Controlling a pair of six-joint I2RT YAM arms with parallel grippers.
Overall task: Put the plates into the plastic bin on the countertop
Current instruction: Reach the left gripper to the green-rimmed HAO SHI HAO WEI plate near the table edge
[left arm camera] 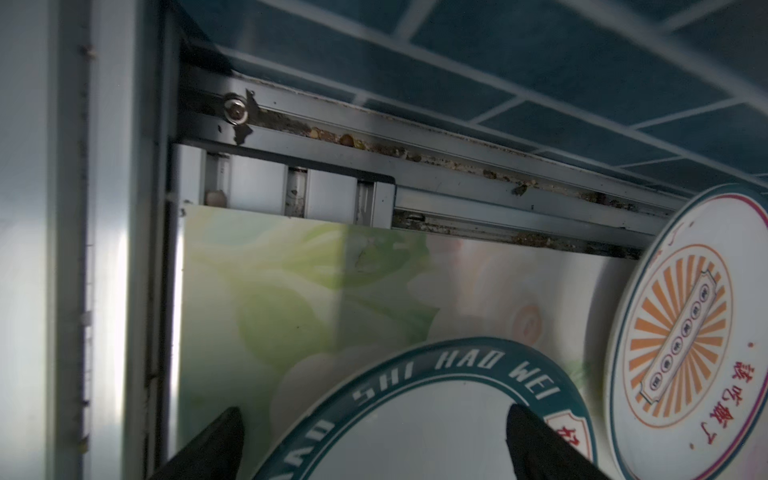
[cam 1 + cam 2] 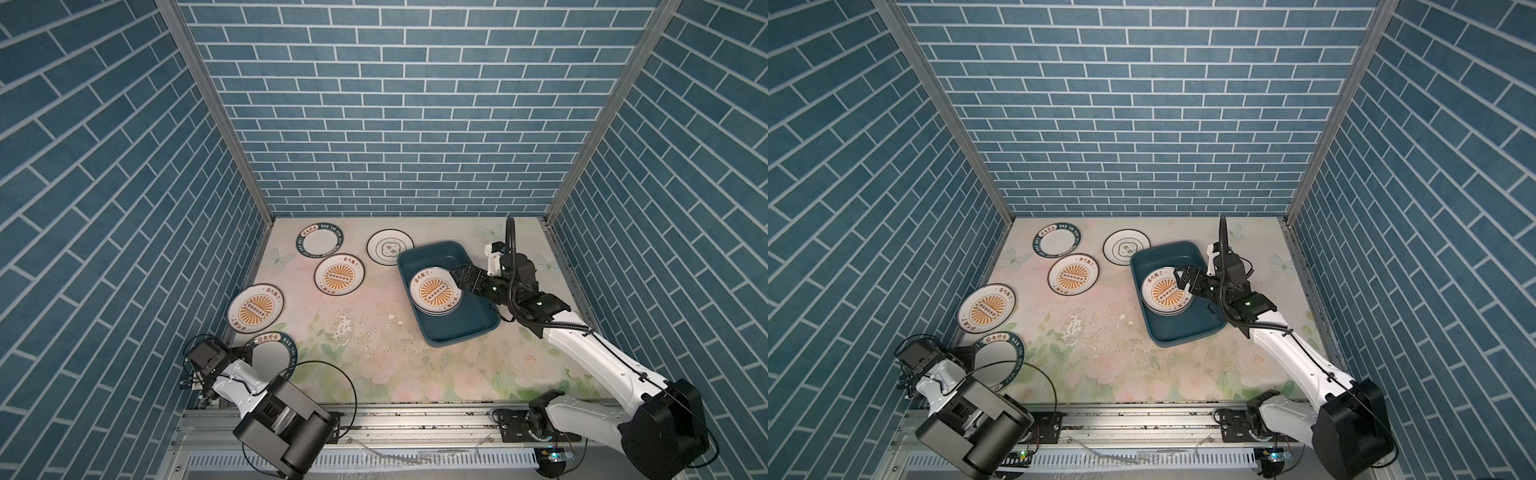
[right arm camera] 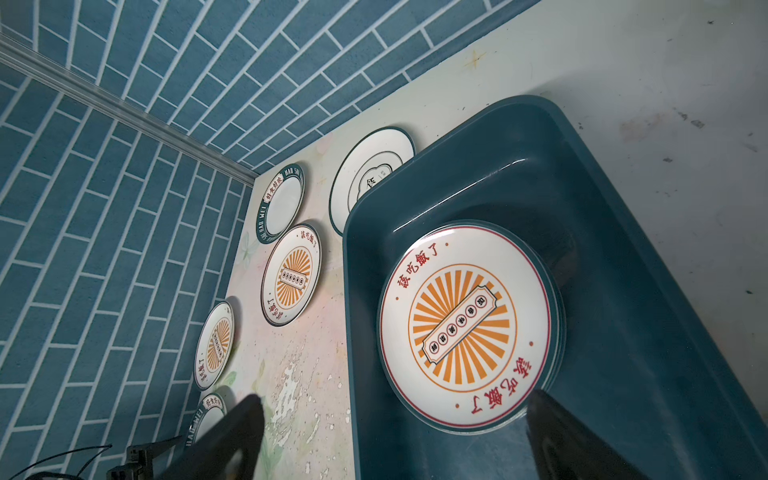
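Two plates (image 2: 320,241), seemingly "HAO WEI"

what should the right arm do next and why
Probably move the right gripper away from above the plastic bin: its jaws stand open, the sunburst plate lies free inside it, and other plates lie on the countertop to fetch.

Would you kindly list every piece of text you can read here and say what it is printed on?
"HAO SHI HAO WEI": white letters on the teal rim of the near lettered plate.
"好食好味": red, on the same rim.
"該吃飯了": red, printed twice on the sunburst plate in the plastic bin.
Too small to read: the banner characters at that plate's centre, and the characters on the cloud plate.
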